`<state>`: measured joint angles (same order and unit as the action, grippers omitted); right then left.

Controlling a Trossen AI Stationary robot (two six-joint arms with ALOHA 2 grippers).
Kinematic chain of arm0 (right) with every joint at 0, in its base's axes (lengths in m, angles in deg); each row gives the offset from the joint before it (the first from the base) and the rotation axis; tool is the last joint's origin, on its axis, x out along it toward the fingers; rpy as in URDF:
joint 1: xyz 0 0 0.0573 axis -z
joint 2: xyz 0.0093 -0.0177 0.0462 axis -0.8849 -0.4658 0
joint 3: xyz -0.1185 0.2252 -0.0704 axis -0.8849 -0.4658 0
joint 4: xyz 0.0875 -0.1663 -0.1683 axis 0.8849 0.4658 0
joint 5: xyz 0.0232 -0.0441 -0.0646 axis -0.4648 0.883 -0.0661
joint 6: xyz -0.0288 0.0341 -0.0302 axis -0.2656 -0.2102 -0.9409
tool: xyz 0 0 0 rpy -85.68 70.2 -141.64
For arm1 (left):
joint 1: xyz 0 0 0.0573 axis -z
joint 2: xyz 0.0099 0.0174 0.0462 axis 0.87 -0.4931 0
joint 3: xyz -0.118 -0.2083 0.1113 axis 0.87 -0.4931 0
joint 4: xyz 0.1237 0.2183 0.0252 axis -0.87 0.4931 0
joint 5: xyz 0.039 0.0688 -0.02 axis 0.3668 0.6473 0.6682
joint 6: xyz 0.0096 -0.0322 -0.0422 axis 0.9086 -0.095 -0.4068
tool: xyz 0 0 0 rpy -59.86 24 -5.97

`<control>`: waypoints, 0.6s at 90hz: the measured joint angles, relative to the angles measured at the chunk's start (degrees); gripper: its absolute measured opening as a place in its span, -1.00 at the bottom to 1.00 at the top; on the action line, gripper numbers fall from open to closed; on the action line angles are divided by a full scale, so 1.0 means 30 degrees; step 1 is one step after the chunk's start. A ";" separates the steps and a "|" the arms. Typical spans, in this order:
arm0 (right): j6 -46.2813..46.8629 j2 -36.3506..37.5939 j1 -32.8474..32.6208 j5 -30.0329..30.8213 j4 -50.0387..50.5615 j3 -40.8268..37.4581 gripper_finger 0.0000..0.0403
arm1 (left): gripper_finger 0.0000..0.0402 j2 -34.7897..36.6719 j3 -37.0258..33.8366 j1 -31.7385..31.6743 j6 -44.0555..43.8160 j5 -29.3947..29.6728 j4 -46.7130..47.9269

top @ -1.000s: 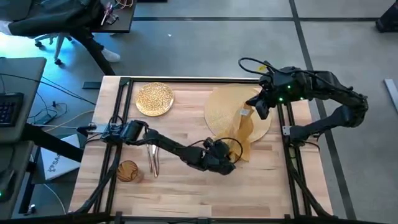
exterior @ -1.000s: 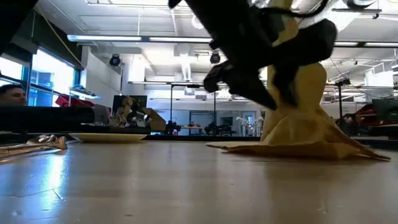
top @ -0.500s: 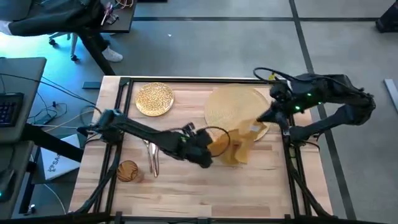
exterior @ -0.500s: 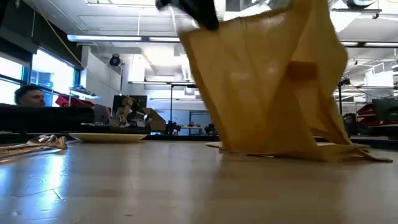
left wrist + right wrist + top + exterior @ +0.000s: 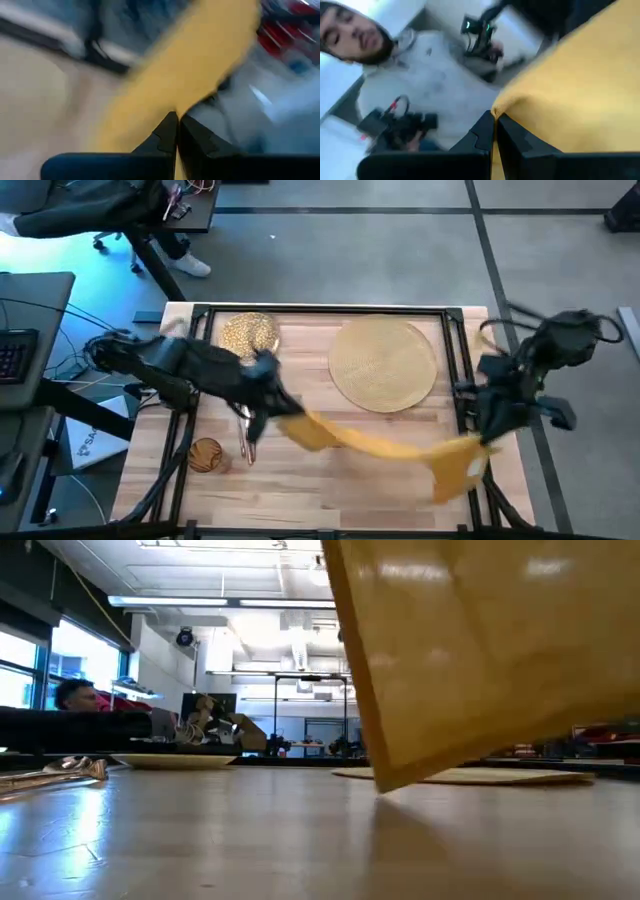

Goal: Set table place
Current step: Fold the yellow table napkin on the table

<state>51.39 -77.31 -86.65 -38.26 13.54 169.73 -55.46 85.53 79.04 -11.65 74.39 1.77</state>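
Wrist views tell you most about the grip: the left gripper (image 5: 176, 131) has its two fingers pressed together on a thin edge of the napkin (image 5: 185, 75), and the right gripper (image 5: 495, 134) is likewise clamped tight on another edge of the same cloth, with only a sliver of fabric between the tips. From above, the napkin (image 5: 385, 445) hangs stretched in the air between them, in front of the mat (image 5: 384, 363): your left gripper (image 5: 268, 375) is out to the mat's left, near the cutlery (image 5: 245, 435), and your right gripper (image 5: 490, 415) is off the mat's right side, over the table's black rail.

Both pinches look shallow, so if you pull the arms any farther apart the cloth will likely slip out of one claw and drop in a heap on the table (image 5: 330, 480). The right-hand end sags lowest and is close to the rail; lower it there and the corner may drape over the edge instead of landing flat.

On the left, the trailing cloth passes close above the cutlery and not far from the tumbler (image 5: 205, 454). Sweep it low that way and you could drag the cutlery or tip the glass. The gold plate (image 5: 249, 335), behind the left gripper, sits clear of the cloth.
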 joint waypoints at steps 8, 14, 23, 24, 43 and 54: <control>-0.0884 0.0364 0.1543 0.3673 0.4547 0.0000 -1.00 | -1.00 0.0418 -0.0153 -0.1145 0.0351 0.2034 0.1550; -0.1055 0.0370 0.2870 0.6502 0.8232 -0.0017 -1.00 | -1.00 0.0381 -0.0588 -0.2183 0.0103 0.2188 0.2872; -0.0858 -0.0102 0.4891 0.9102 1.2738 -0.0033 -1.00 | -1.00 -0.0007 -0.1821 -0.3503 -0.0304 0.1760 0.4487; -0.0901 -0.0174 0.5084 0.9279 1.3126 -0.0030 -1.00 | -1.00 -0.0077 -0.1993 -0.3608 -0.0359 0.1757 0.4606; -0.3538 -0.1504 0.7518 1.0631 1.3724 -0.1445 -1.00 | -1.00 -0.1345 -0.4880 -0.4978 0.0211 0.2540 0.4646; -0.4077 -0.1874 0.8549 1.1332 1.2724 -0.3957 -1.00 | -1.00 -0.2340 -0.5292 -0.5569 0.1927 0.3066 0.4619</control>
<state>39.16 -82.93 -61.00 -4.27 51.71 157.86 -62.48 69.66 62.34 -5.87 83.59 15.62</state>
